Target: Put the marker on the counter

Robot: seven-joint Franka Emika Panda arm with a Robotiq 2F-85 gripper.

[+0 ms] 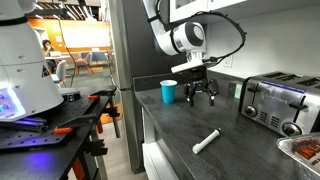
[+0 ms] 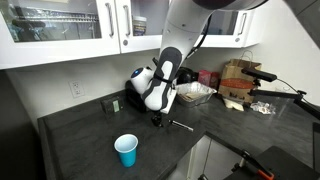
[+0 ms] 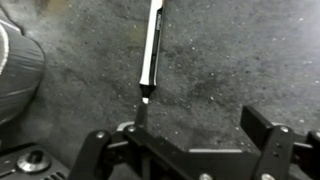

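The marker (image 1: 207,141), a thin white stick with a darker tip, lies flat on the dark grey counter (image 1: 240,150). It also shows in the wrist view (image 3: 150,50), its tip pointing toward the left jaw, and as a thin line in an exterior view (image 2: 182,125). My gripper (image 1: 200,95) hangs above the counter between the blue cup (image 1: 168,92) and the toaster (image 1: 275,103), behind the marker. In the wrist view the gripper (image 3: 200,128) is open and empty, its jaws wide apart with bare counter (image 3: 230,60) between them.
The blue cup (image 2: 126,150) stands upright near the counter's edge. A tray with food (image 1: 305,150) sits at the counter's corner. A black workbench with orange clamps (image 1: 50,130) stands beyond the counter's end. A rounded grey object (image 3: 15,70) lies at the wrist view's left.
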